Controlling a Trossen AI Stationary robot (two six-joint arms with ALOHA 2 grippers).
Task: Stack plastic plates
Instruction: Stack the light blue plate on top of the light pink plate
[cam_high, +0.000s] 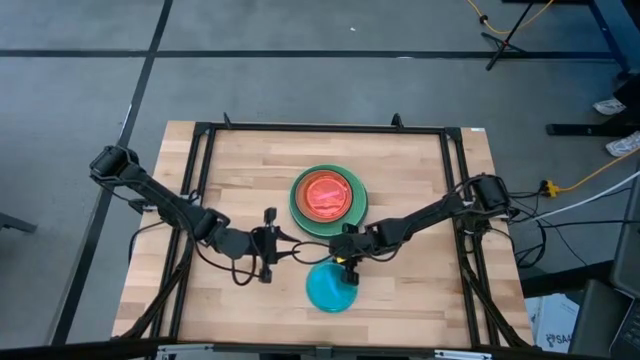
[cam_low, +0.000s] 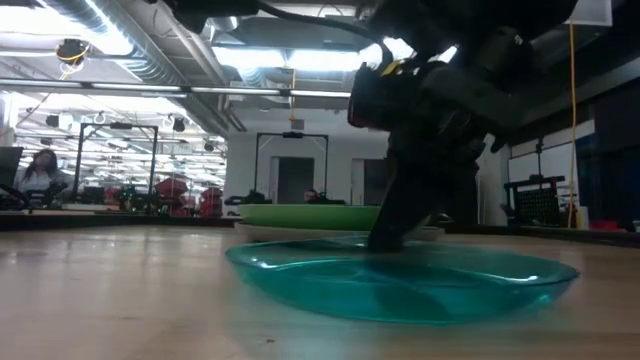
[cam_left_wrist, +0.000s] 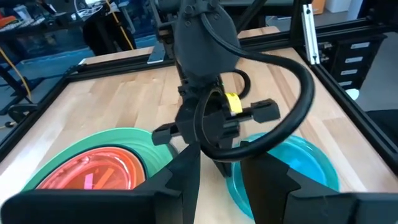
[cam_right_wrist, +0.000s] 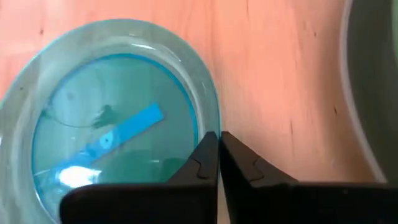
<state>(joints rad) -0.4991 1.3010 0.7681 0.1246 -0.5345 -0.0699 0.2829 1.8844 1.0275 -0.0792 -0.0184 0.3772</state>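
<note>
Care is needed at the rim of the translucent blue plate (cam_high: 331, 288), lying alone on the surface (cam_high: 230, 180) near the stack of plates (cam_high: 328, 200), where the right gripper (cam_right_wrist: 217, 163) is seen with fingers closed together, already gripping the rim, while the left gripper (cam_high: 268, 246), fingers apart and empty, waits beside.

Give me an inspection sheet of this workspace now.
Surface: wooden table inside a black frame.
Job's things: stack of plates, light green at the bottom, pink-red on top; translucent blue plate lying alone near the front edge.
Clutter: nothing seen.
Grippers: right gripper shut, fingers together over the blue plate's rim; left gripper left of the stack, holding nothing, part open.
Cables: black cables along both arms; yellow cable on the floor to the right.
Surroundings: grey floor; a person seated far back.
</note>
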